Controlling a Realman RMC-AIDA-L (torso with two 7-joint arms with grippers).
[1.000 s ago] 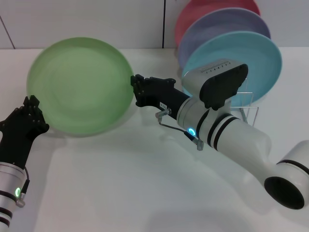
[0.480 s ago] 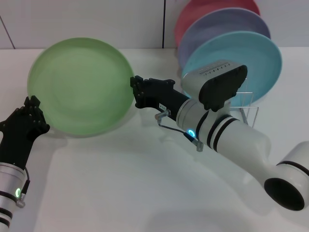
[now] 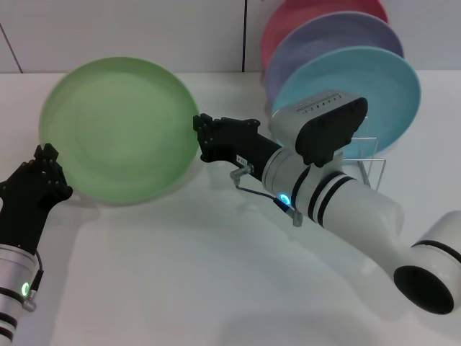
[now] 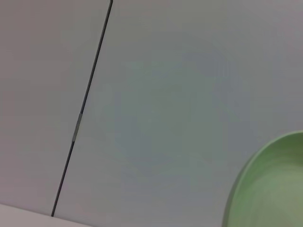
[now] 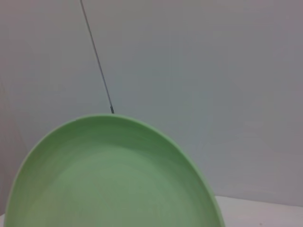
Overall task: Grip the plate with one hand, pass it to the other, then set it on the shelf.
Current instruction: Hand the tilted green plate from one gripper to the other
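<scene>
The light-green plate point(image 3: 119, 130) is held up, tilted, above the white table at the left. My right gripper point(image 3: 204, 137) is shut on its right rim, and the plate fills the lower part of the right wrist view point(image 5: 109, 179). My left gripper point(image 3: 45, 164) is at the plate's lower left rim; whether it touches the rim does not show. The left wrist view shows only an edge of the plate point(image 4: 270, 189). The silver wire shelf point(image 3: 372, 157) stands at the back right, mostly hidden by my right arm.
A turquoise plate point(image 3: 382, 90), a lavender plate point(image 3: 324, 40) and a pink plate point(image 3: 302, 11) stand upright in the shelf. My right forearm point(image 3: 338, 194) crosses in front of it. The white table point(image 3: 180, 274) runs to a grey wall behind.
The plate and my right gripper have shifted very slightly left. The left arm has barely moved.
</scene>
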